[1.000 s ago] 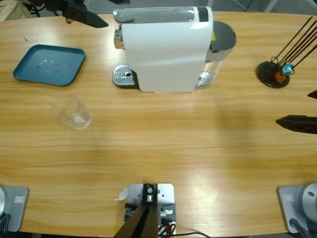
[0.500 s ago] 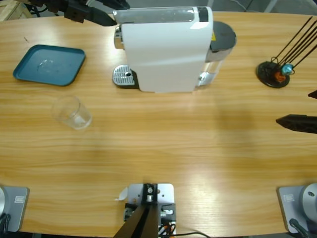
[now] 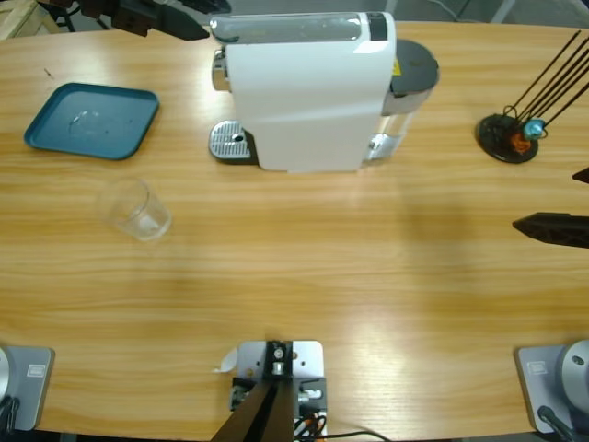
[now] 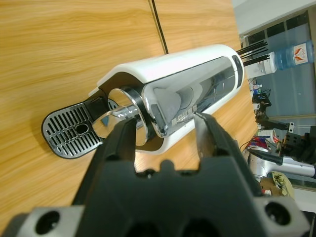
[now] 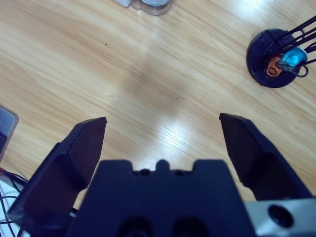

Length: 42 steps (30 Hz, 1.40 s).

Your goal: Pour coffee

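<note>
The white coffee machine (image 3: 308, 92) stands at the back middle of the table, its silver drip grate (image 3: 230, 143) facing left. My left gripper (image 3: 198, 20) hovers open at the machine's upper left end. In the left wrist view the left gripper (image 4: 165, 128) frames the machine's (image 4: 192, 94) silver top between its jaws, without touching it. An empty-looking clear glass (image 3: 134, 209) stands front left of the machine. No coffee shows in any view. My right gripper (image 3: 546, 199) is open at the table's right edge and, in its wrist view (image 5: 163, 121), is over bare wood.
A teal tray (image 3: 90, 120) lies at the back left. A black round stand (image 3: 506, 138) with thin rods and an orange and a blue piece sits at the back right, also seen as the black stand (image 5: 274, 59) in the right wrist view.
The left gripper moved right and up to the machine's top left end, then drew back slightly left. The right gripper and the glass stayed put.
</note>
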Each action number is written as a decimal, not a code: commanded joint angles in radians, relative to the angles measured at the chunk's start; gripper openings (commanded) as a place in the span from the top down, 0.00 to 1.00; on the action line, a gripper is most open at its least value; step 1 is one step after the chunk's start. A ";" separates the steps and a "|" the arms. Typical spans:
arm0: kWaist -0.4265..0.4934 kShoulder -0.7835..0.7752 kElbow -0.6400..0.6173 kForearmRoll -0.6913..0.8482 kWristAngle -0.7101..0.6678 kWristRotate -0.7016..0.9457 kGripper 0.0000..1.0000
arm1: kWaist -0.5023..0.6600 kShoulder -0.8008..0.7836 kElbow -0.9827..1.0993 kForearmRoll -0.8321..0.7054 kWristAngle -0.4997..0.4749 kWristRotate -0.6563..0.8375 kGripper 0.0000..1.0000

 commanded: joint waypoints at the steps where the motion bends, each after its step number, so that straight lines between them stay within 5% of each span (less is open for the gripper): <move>1: 0.005 -0.007 0.038 -0.009 -0.025 0.015 1.00 | 0.010 0.005 0.010 0.012 -0.021 0.011 0.00; 16: 0.004 -0.086 0.042 -0.114 -0.033 0.015 1.00 | 0.010 0.015 0.007 0.013 -0.021 0.012 0.00; 23: 0.003 -0.088 -0.074 -0.150 -0.059 -0.083 1.00 | 0.010 0.003 0.010 0.013 -0.027 0.014 0.00; 27: -0.017 -0.097 -0.075 -0.155 -0.064 0.006 1.00 | 0.010 -0.004 0.012 0.016 -0.040 0.027 0.00; 28: -0.022 -0.110 -0.065 -0.149 -0.051 0.064 0.96 | 0.010 -0.009 0.013 0.018 -0.053 0.040 0.00; 30: -0.049 -0.166 -0.008 -0.128 0.045 0.235 0.32 | 0.001 -0.022 0.013 0.017 -0.090 0.083 0.00; 33: -0.134 -0.263 0.085 -0.049 0.282 0.474 0.06 | -0.009 -0.054 0.041 -0.088 -0.139 0.109 0.00; 36: -0.213 -0.325 0.182 -0.016 0.465 0.633 0.04 | -0.009 -0.075 0.077 -0.181 -0.230 0.110 0.00; 42: -0.215 -0.482 0.395 -0.016 0.466 0.632 0.00 | -0.178 0.004 0.153 -0.299 -0.298 0.145 0.00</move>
